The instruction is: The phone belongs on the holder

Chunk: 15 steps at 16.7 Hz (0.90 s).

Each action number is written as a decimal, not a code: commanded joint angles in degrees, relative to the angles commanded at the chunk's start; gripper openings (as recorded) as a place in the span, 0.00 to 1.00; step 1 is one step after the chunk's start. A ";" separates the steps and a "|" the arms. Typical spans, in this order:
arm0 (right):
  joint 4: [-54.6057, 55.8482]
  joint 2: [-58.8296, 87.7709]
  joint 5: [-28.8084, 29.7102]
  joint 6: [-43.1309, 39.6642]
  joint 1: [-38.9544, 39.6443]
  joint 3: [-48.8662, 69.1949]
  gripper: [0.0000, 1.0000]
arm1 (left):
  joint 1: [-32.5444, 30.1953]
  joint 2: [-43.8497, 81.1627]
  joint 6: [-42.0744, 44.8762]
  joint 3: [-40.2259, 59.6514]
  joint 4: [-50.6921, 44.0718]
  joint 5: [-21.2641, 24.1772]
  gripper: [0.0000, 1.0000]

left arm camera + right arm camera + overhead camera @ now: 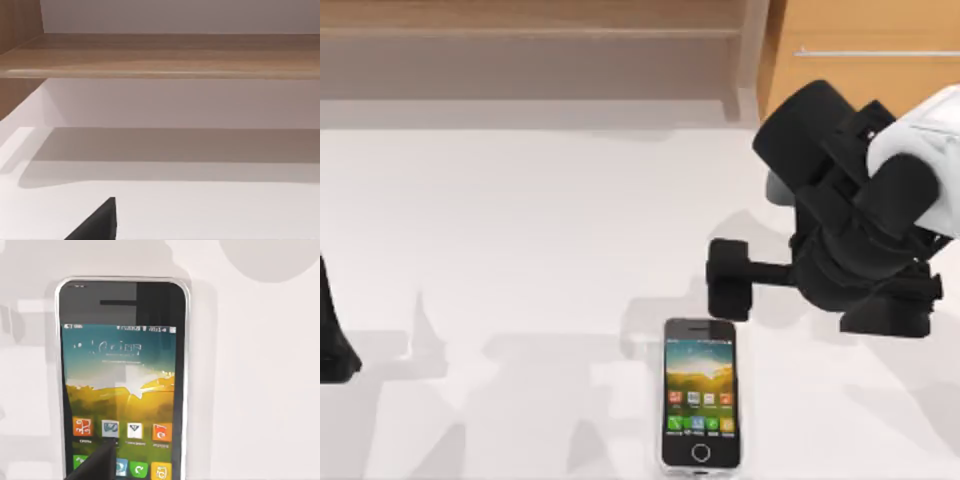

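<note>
At the far left edge of the white desk (520, 250) the left arm (332, 335) sits parked, only a dark sliver of it reaching into the top view; whether its fingers are apart or together cannot be told. Its wrist camera looks across bare desk toward a wooden shelf (160, 55) along the far side. Moving right, the phone (700, 393) lies flat and face up at the near edge, right of centre, its green-and-orange screen lit and its home button toward the near side. Just beyond the phone's far end hangs the right gripper (730, 280), stretched leftward from the bulky right arm that enters from the far right. Its fingers show as two separate dark blocks from above, so they are plainly apart. The right wrist view looks straight down on the phone (122, 385), with one dark fingertip (97, 465) crossing the icons. The step in hand looks like the approach before any grasp, the phone apparently untouched. Next, the gripper likely needs to lower and straddle the phone's long silver edges.
</note>
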 joint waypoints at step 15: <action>-8.73 19.89 -0.38 9.69 9.05 16.36 1.00 | 0.00 0.00 0.00 0.00 0.00 0.00 1.00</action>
